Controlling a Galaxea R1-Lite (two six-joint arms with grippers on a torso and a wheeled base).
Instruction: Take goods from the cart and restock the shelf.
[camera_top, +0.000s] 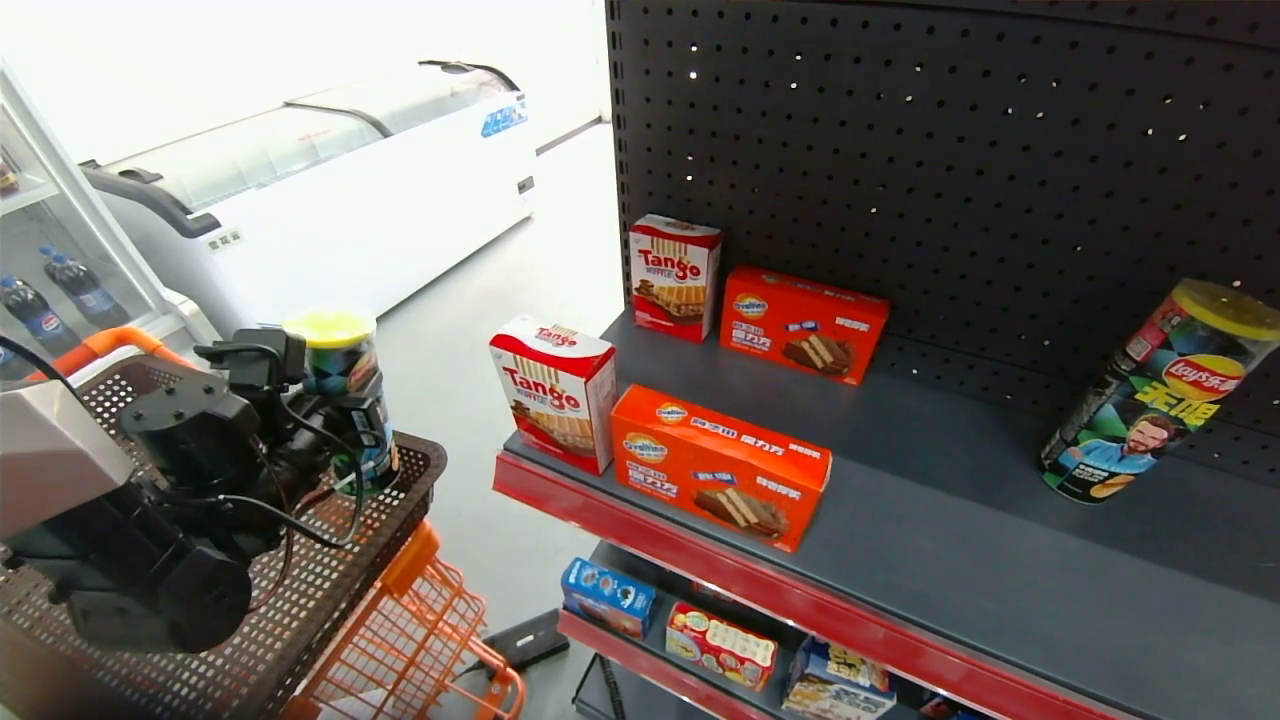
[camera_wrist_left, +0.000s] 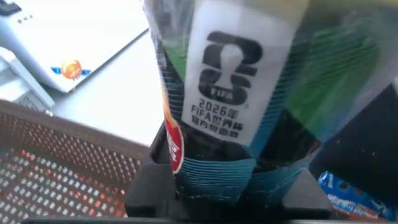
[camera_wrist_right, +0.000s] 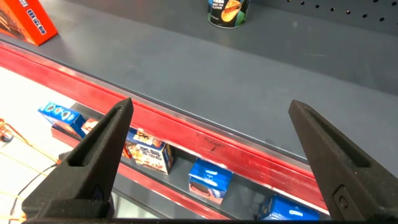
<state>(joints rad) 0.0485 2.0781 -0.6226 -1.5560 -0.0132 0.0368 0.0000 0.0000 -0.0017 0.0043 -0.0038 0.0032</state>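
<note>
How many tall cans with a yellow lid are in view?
2. One can stands on the shelf, far right; the other can is in the left gripper above the cart. More may lie hidden there.

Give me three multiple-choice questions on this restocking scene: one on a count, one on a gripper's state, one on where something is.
1. How many orange boxes stand on the grey shelf? A one; B two; C four.
2. The right gripper is: A open and empty; B shut and empty; C shut on an orange box.
3. The chip can in the left gripper is: A at the cart; B on the grey shelf; C behind the orange boxes.

Answers:
1 B: one box sits in front, and one sits farther back.
2 A: its fingers stand wide apart with nothing between them.
3 A: the head view shows it above the cart's mesh basket.
</note>
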